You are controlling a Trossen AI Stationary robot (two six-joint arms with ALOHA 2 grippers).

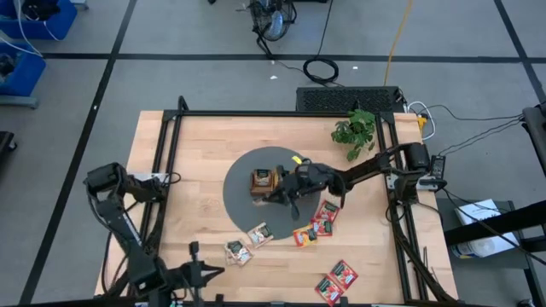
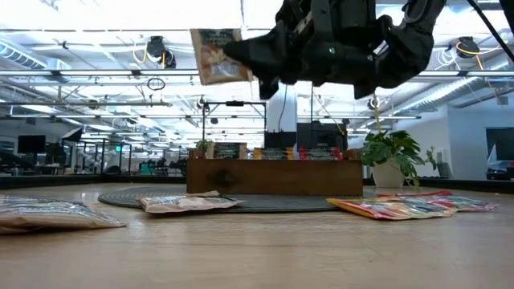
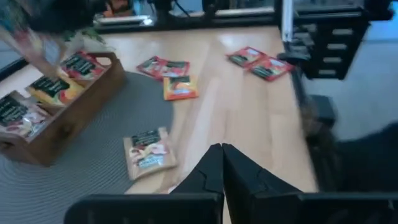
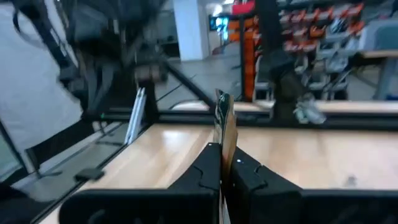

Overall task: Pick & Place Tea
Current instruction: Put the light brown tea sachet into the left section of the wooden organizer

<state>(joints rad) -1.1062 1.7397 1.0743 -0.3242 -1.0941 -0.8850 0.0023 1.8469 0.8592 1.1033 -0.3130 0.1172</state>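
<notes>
The right gripper (image 1: 275, 193) hangs over the round grey mat (image 1: 241, 205), with its fingers (image 4: 211, 171) pressed onto a beige-white tea sachet (image 4: 225, 127) that stands edge-on between them; in the low view the same sachet (image 2: 217, 56) is held well above the table, clear of everything below. Just beside those fingers sits the wooden tray (image 1: 261, 181) on the mat, and the left wrist view shows its three compartments each filled: beige-white packets (image 3: 13, 115) in one end, orange packets (image 3: 53, 89) in the middle, red packets (image 3: 84, 65) in the other end. From table height the tray (image 2: 273, 177) shows packet tops standing in a row above its front wall. The left gripper (image 3: 221, 163) moves well above the table's near edge, far from the tray, its fingers closed together with nothing between them. Just ahead of its fingertips lies another beige-white sachet (image 3: 148, 152) on the mat's rim, flat and label up. Farther beyond are an orange sachet (image 3: 180, 88) touching a red pair (image 3: 163, 66), and two more red ones (image 3: 260, 62) off to one side on bare wood. A small potted plant (image 1: 355, 130) stands at the table's far corner, well apart from both grippers.
</notes>
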